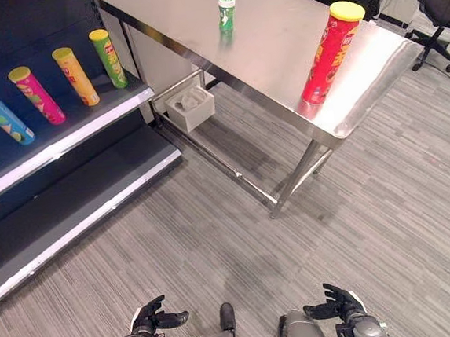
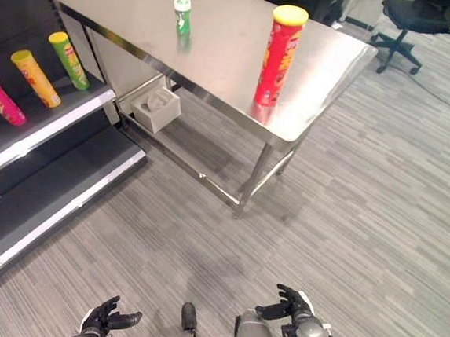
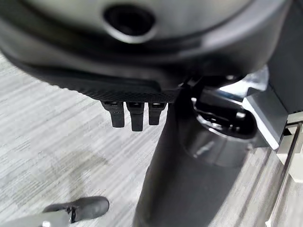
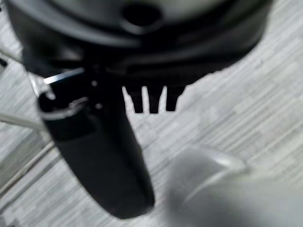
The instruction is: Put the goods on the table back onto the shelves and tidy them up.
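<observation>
- Standing on the stainless-steel table (image 1: 277, 45) in the left eye view are two goods: a tall red cylindrical snack can with a yellow lid (image 1: 330, 52) near the table's near right corner, upright, and a short green can with a white cap (image 1: 227, 13) farther back toward the middle, well apart from it. On the dark shelf unit's upper board (image 1: 87, 121) at the left, four tall cans stand in a row: a blue can with a yellow lid (image 1: 0, 116), a pink can (image 1: 36, 95), an orange-yellow can (image 1: 75, 76) and a green can (image 1: 108, 58). The lower shelf board (image 1: 78, 205) carries nothing. A small white box (image 1: 190, 107) stands on the floor under the table's left end. A black office chair (image 1: 440, 15) stands at the far right. Low in the view, the left hand (image 1: 153, 318) and the right hand (image 1: 339, 303) hang over the grey striped floor (image 1: 215, 232), fingers loosely spread, holding nothing.
- Seen from the right eye view, the same layout holds, with the blue can cut by the left edge.
- Looking along the left wrist view, that hand's dark fingers point straight toward the floor, empty.
- Looking along the right wrist view, its fingers likewise hang straight, gripping nothing.
</observation>
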Tool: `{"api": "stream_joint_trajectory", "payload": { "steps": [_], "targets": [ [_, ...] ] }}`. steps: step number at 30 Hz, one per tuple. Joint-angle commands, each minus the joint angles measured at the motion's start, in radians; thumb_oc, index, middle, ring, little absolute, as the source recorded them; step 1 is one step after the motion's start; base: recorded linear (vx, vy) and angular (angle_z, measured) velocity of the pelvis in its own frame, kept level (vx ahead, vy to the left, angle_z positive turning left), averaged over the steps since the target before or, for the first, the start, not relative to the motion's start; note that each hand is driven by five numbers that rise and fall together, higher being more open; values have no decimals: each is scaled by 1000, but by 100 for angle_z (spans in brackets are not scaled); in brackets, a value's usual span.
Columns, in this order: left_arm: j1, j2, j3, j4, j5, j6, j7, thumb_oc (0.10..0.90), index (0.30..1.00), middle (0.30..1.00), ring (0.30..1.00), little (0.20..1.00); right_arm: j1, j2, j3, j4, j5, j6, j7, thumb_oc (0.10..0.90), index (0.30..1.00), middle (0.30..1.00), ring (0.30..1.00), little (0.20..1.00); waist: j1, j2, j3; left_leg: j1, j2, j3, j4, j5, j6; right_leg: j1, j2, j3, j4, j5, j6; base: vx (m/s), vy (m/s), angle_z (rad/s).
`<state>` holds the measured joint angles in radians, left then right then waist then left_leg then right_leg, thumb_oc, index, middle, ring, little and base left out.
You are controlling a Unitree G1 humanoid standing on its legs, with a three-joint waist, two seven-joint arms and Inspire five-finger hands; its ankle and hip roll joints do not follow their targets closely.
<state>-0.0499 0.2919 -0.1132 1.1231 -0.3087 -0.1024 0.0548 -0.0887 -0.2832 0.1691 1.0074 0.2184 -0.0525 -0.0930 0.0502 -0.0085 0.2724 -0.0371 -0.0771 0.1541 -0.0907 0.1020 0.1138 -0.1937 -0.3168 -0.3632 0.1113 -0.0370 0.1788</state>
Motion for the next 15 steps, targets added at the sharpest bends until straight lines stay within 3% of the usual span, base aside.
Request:
{"api": "stream_joint_trajectory", "payload": {
  "steps": [1,2,5,10,15],
  "targets": [
    [-8,18,9,-29,-6,-31,12,800,900,900,900,900,-16,-68,-5,-20,0,-19,-25,800,900,900,900,900,-8,-3,7,-23,122,-71,63,-83,-145,69,61,71,-36,116,2,81,-104,-18],
    [-7,7,13,-28,-4,-36,17,800,900,900,900,900,0,-60,-5,-35,6,-19,-29,800,900,900,900,900,-4,-36,-5,-19,105,-60,61,-90,-156,113,61,60,-139,164,21,67,-85,16],
    [-4,-10,9,-11,1,-34,17,800,900,900,900,900,11,-70,-13,-27,7,-18,-38,800,900,900,900,900,-5,-51,-27,-9,127,-58,57,-92,-175,154,75,54,-183,176,20,139,-196,24],
    [16,-13,4,-58,11,-30,14,800,900,900,900,900,64,-107,-116,-104,56,-36,-66,800,900,900,900,900,-35,-37,-63,51,169,-48,46,-106,-203,209,106,67,-187,137,4,181,-173,-7],
    [59,-15,31,-104,24,-32,9,800,900,900,900,900,119,-194,-289,-339,86,-86,-131,800,900,900,900,900,-58,-12,-95,108,183,-30,14,-110,-213,246,122,79,-194,112,2,133,-27,-7]
  ]
}}
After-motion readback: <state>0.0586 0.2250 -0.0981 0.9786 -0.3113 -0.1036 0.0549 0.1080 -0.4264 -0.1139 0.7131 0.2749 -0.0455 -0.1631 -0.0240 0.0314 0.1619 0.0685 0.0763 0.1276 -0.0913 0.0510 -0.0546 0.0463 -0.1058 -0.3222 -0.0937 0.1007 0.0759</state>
